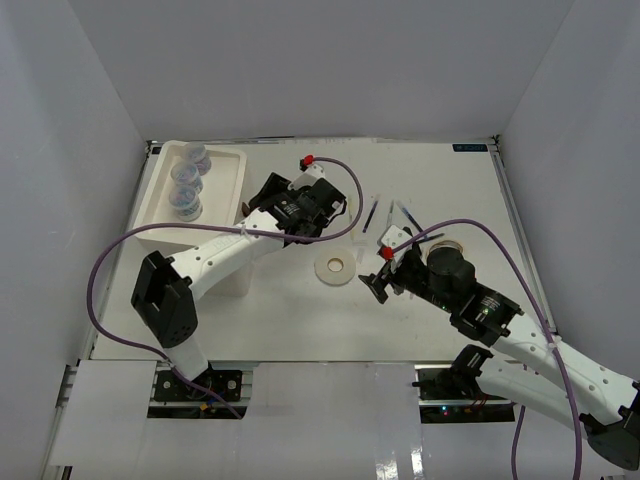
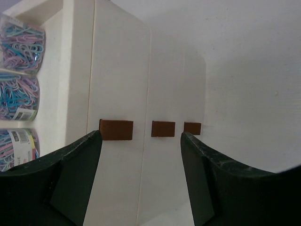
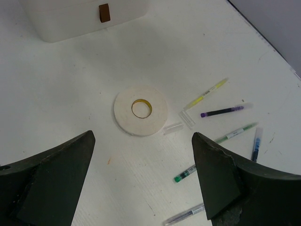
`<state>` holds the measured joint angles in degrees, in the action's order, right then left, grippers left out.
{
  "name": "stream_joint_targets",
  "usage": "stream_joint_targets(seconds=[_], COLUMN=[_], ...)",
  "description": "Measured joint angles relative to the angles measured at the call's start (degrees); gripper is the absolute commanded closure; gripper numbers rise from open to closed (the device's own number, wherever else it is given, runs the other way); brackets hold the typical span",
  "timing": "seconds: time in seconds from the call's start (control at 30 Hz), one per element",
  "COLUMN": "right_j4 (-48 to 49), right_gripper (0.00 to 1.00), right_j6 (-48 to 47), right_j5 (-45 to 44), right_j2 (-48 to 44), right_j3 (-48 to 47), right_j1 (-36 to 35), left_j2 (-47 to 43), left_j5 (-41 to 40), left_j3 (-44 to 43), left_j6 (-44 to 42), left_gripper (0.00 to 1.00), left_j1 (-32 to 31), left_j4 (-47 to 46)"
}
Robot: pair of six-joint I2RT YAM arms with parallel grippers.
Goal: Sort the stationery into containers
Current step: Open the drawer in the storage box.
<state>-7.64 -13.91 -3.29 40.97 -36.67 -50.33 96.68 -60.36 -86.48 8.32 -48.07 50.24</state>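
Since the left gripper [image 2: 140, 136] faces the white drawer unit [image 2: 120, 70] with its fingers apart and empty, I judge it should centre on one brown knob [image 2: 116, 130], close squarely, then pull straight out. The right gripper [image 3: 143, 135] hangs wide open, holding nothing, above the tape ring [image 3: 141, 109]. Counted: one unit, three paper-clip jars [image 1: 186, 185] in its top tray, one tape ring in plain view, six pens [image 3: 223, 111] loose on the table [image 3: 70, 94], three knobs.
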Motion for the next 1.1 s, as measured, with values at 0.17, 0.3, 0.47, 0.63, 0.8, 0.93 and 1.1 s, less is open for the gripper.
stream_joint_targets(seconds=[0.17,0.3,0.47,0.63,0.8,0.93,1.1], right_j4=[0.00,0.02,0.17,1.55,5.05,7.06,8.48], right_gripper=[0.10,0.10,0.10,0.07,0.07,0.02,0.00], right_j6=[0.02,0.02,-0.24,-1.64,-5.05,-8.15,-11.30], right_j5=[0.02,0.24,2.45,6.12,10.08,16.24,23.41], right_j2=[-0.02,0.07,3.02,9.20,17.84,27.17,39.34], right_j3=[0.04,0.04,-0.13,-2.51,-9.07,-18.25,-31.34], right_j1=[0.00,0.00,0.00,0.00,0.00,0.04,0.39], left_j2=[1.09,0.96,-2.51,-10.82,-16.76,-17.42,-17.40], left_j5=[-3.30,-2.62,3.85,14.43,25.53,32.35,41.90], left_j3=[0.00,-0.15,-1.25,-3.13,-7.21,-9.94,-10.45], left_j6=[2.10,2.49,2.21,2.21,2.73,2.93,3.37], left_gripper=[0.24,0.24,0.24,0.25,0.25,0.24,0.23], left_j1=[0.83,1.27,1.36,3.08,12.79,19.69,28.24], left_j4=[2.78,2.86,0.46,-4.44,-7.76,-9.57,-10.78])
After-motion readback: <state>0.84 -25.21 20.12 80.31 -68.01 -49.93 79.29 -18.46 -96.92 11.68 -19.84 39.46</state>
